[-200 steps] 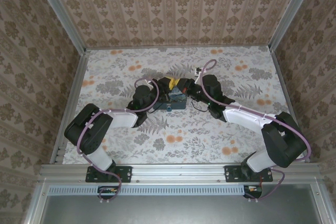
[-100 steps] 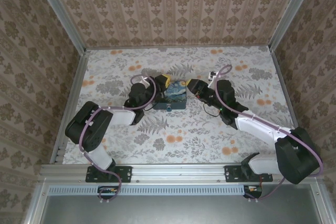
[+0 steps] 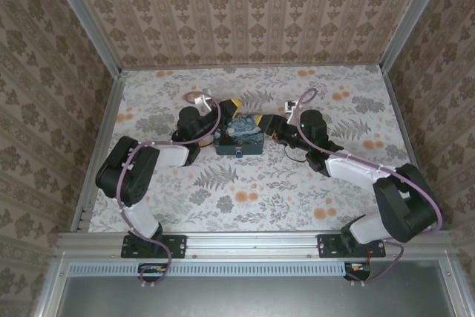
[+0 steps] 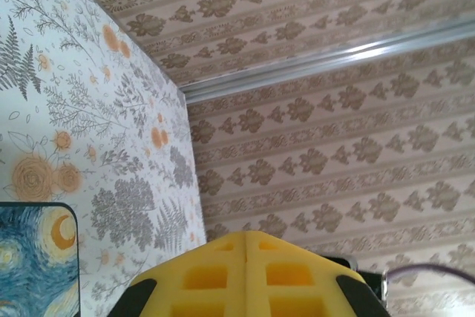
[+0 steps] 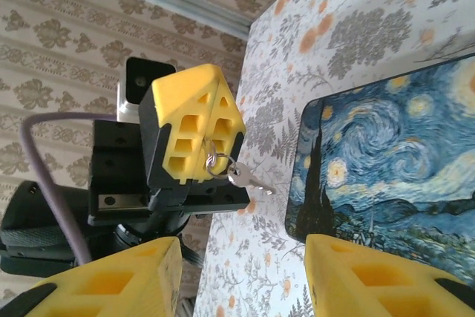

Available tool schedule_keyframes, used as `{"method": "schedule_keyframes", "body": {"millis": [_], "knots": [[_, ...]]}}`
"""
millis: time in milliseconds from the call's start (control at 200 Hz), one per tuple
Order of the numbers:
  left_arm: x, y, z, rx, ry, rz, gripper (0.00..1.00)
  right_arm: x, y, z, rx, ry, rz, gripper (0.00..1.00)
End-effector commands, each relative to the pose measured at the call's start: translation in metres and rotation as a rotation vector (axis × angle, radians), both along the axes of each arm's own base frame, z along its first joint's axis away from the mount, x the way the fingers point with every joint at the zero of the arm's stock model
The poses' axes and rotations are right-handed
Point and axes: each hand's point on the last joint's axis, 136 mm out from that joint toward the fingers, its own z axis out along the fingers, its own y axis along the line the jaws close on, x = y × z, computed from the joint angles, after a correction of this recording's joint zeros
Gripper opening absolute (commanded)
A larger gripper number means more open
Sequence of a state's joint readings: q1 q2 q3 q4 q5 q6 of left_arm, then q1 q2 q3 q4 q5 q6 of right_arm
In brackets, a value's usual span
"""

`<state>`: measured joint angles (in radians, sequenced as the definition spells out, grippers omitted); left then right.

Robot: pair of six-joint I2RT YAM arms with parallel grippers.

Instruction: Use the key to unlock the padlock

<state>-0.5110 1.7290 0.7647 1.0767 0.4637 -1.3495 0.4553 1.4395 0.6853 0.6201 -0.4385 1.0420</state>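
Table (image 3: 297, 183): floral cloth, both arms reaching to its middle.
Tin (image 3: 241, 136): starry-night lid up, flat on the cloth between the two grippers; its corner shows in the left wrist view (image 4: 26, 257).
Left gripper (image 3: 228, 104): at the tin's far left corner. Fingers pressed together (image 5: 210, 139), pinching a small ring (image 5: 214, 159).
Right gripper (image 3: 269, 122): just beside the tin's right edge. Fingers half open (image 5: 243, 246), holding nothing, pointing at the left gripper.
Key (image 5: 247, 177): hangs from the ring, below the left fingertips, beside the tin's edge and apart from it.
Padlock (image 3: 240, 153): perhaps the pale spot on the tin's near side; too small to tell.
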Motion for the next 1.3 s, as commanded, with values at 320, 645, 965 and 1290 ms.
{"method": "schedule_keyframes", "body": {"millis": [320,645,965,1290], "knots": [[-0.025,-0.024,0.03,0.08,-0.122,-0.066,0.0,0.012,0.028,0.049,0.082,-0.206,0.069,0.45],[-0.027,-0.031,0.04,0.041,-0.122,-0.059,0.0,0.014,0.028,0.039,0.08,-0.184,0.057,0.38],[-0.024,-0.029,0.041,0.022,-0.106,-0.04,0.0,0.01,0.028,0.029,0.095,-0.162,0.059,0.32],[-0.023,-0.029,0.045,-0.002,-0.103,-0.034,0.0,0.009,0.029,0.022,0.09,-0.146,0.058,0.27]]}}
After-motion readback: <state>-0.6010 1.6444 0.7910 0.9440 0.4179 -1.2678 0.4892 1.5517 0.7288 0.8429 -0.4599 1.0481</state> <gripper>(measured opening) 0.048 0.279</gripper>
